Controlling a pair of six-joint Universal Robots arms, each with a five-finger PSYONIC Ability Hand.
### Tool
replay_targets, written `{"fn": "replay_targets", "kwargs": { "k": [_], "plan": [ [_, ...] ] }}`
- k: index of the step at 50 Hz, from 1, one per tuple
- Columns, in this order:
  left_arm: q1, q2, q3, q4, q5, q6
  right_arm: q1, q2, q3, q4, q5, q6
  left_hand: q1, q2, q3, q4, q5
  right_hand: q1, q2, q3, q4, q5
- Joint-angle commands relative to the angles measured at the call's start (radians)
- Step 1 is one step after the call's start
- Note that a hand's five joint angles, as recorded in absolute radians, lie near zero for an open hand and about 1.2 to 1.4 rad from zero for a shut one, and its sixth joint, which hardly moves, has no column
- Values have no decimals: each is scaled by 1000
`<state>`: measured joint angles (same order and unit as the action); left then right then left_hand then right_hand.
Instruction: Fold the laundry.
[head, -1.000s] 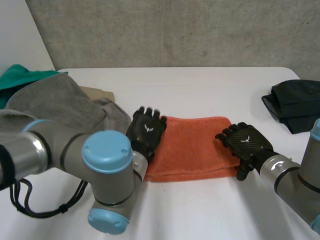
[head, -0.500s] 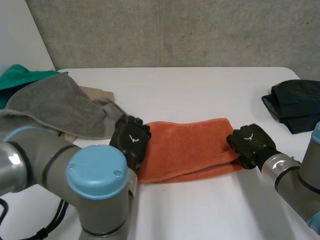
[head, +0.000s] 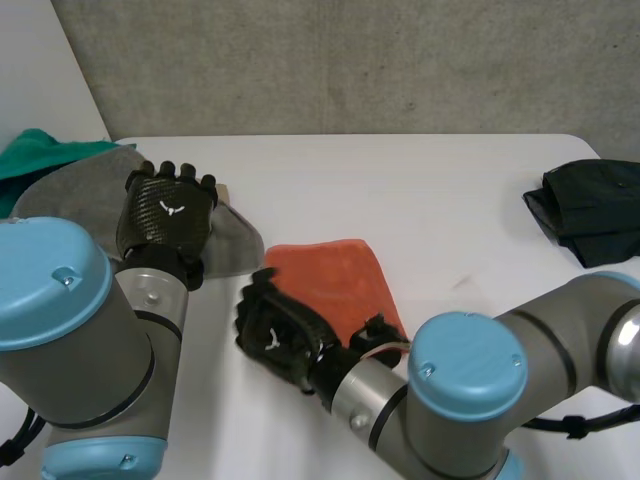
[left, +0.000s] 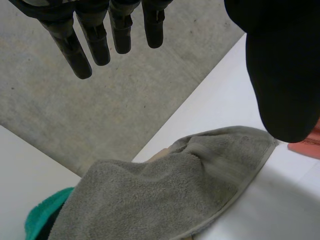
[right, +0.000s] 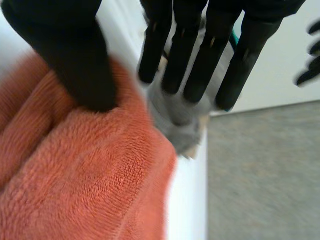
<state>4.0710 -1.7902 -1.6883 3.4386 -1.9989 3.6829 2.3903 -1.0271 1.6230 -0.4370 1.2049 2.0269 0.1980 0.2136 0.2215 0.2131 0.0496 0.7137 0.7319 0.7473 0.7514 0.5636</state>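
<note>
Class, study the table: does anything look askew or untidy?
Yes. The folded orange terry towel lies slightly skewed to the edges of the white table. The grey towel sits in a rumpled, unfolded heap over a green cloth at the table's left end.

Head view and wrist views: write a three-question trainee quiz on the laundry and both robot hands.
1. True or false: the left robot hand grips the orange towel.
2. What lies near the table's right edge? A a white shirt; B a dark garment; C a striped sock.
3. Fill in: the right robot hand's thumb lies on the ____ towel.

Key: 1 false, its straight fingers hang above the grey towel; 2 B; 3 orange.
</note>
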Motion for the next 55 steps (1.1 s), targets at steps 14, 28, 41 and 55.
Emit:
{"fn": "replay_targets", "kwargs": {
  "k": [14,28,41,55],
  "plan": [
    [-136,-234,232,22,239,-267,-373,-171,-106,374,73,1079,30,14,7,15,4,-539,-557,-573,-577,-564],
    [-141,-468,337,-274,23,-264,-364,128,-299,515,38,938,71,56,48,56,45,-524,-542,-557,-562,-548],
    [-144,-371,329,-289,9,-224,-327,47,-270,465,214,693,65,50,42,50,39,-329,-347,-363,-367,-354],
    [-123,-72,249,-206,270,-225,-200,-203,181,72,104,670,33,17,10,18,7,-447,-465,-480,-484,-471]
  ]
}}
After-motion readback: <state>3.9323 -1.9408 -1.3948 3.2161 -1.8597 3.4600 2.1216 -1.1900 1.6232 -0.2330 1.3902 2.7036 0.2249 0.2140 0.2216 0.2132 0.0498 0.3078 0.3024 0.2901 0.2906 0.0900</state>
